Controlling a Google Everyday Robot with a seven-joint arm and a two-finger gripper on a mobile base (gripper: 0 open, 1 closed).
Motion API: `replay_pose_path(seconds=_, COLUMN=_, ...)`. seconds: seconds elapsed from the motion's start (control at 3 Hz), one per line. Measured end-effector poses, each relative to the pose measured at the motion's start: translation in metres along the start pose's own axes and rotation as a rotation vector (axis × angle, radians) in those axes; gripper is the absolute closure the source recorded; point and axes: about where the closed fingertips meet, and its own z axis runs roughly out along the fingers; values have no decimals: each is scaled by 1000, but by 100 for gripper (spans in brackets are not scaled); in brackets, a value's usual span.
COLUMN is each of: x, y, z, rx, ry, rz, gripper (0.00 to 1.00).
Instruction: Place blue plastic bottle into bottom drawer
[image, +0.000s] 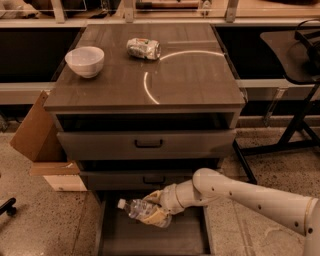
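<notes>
The blue plastic bottle is a small clear bottle with a white cap pointing left and a pale label. It lies sideways in my gripper, which is shut on its body. The white arm reaches in from the lower right. Bottle and gripper hang just above the dark floor of the bottom drawer, which is pulled open at the foot of the grey-brown cabinet. The bottle sits over the drawer's back half, left of centre.
A white bowl and a crushed silver can sit on the cabinet top. Two upper drawers with black handles are slightly open. A cardboard box leans at the cabinet's left. A black stand is at the right.
</notes>
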Motion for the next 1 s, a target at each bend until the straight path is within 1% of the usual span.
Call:
replay_pose_path(seconds=0.33, x=21, y=-3, z=19, rx=32, ry=18, rz=3, gripper=100)
replay_pose_path(seconds=0.67, x=48, y=-8, z=46, rx=71, ry=49, rz=33, gripper=100)
replay_pose_path(seconds=1.0, x=65, y=-11, z=65, rx=81, ry=64, rz=60, gripper=100)
